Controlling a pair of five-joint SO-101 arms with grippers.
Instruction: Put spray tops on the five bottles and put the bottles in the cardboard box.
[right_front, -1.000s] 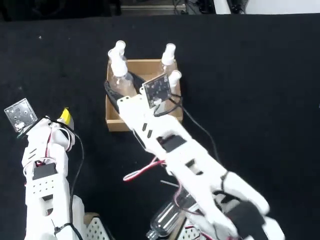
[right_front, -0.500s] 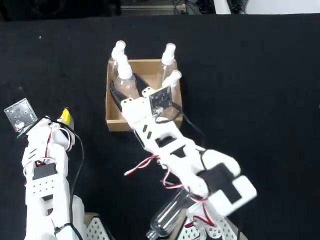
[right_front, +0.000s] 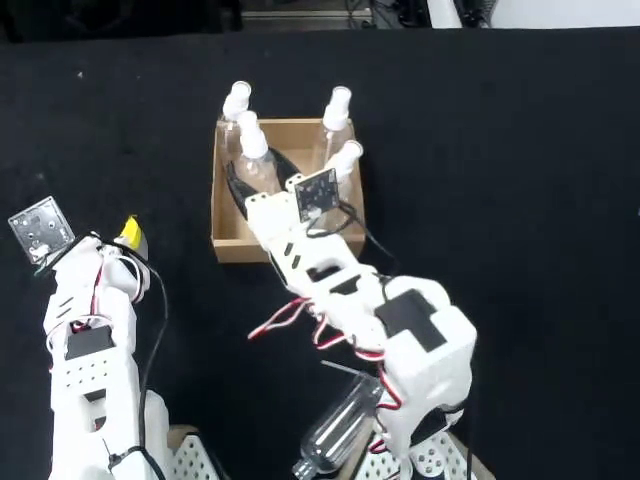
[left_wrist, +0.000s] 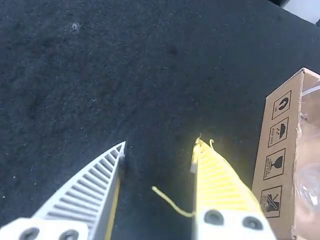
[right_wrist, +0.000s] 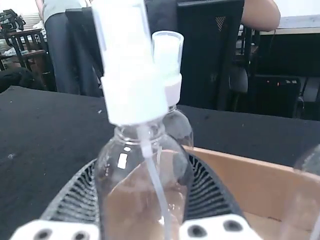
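Note:
The cardboard box stands at the table's middle back. In it are three clear bottles with white spray tops, at the back left, back right and front right. My right gripper is shut on another topped bottle, upright over the box's left half. In the right wrist view that bottle sits between the black fingers, with a second bottle behind it. My left gripper hangs open over bare cloth, left of the box.
A clear bottle without a top lies at the near edge beside the right arm's base. The left arm stands at the near left. Black cloth covers the table around the box.
The right arm has lowered its gripper over the box. The held bottle has shifted slightly right and down, over the box. The left arm has not moved.

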